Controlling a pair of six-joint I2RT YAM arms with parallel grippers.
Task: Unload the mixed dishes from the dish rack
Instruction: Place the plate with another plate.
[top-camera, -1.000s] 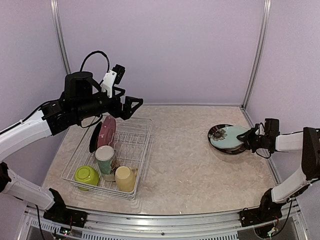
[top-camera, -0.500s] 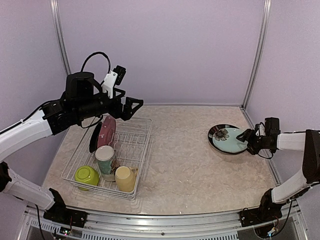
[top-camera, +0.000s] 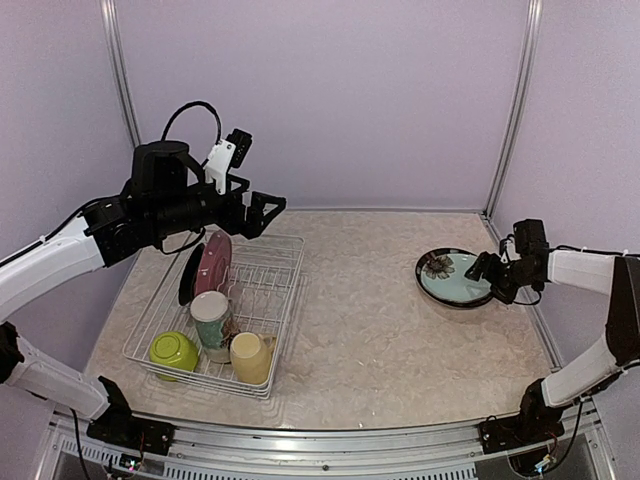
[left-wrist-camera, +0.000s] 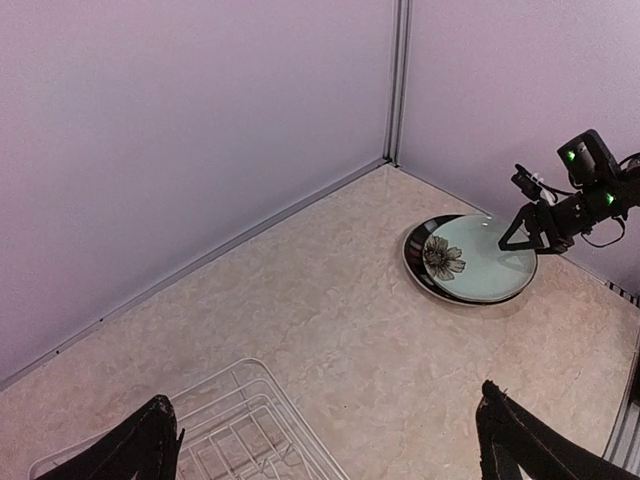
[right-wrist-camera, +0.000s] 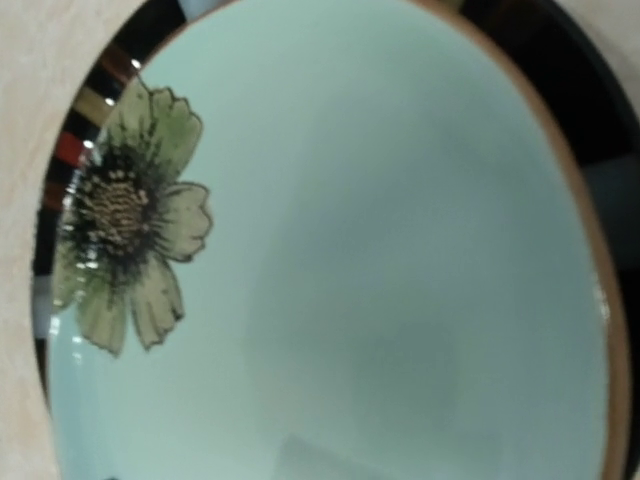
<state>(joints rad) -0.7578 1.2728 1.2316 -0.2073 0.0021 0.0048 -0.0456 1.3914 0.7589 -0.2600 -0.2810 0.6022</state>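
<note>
1. Top external view: the dish rack (top-camera: 262, 285) sits on the left of the counter (top-camera: 370, 330), with a pink plate (top-camera: 214, 262) upright in its far slots and a dark plate (top-camera: 188, 275) just behind it.
2. At the rack's near end sit a green bowl (top-camera: 173, 352), a floral mug (top-camera: 211, 318) and a yellow mug (top-camera: 250, 356), close together.
3. The left gripper (top-camera: 265, 213) hovers above the rack's far end, jaws spread wide.
4. Over on the right, a pale green plate (left-wrist-camera: 485, 265) lies flat on a black plate (left-wrist-camera: 412, 258).
5. The right gripper (top-camera: 487, 270) is at that stack's right edge with its jaws spread. I cannot tell if they touch it.
</note>
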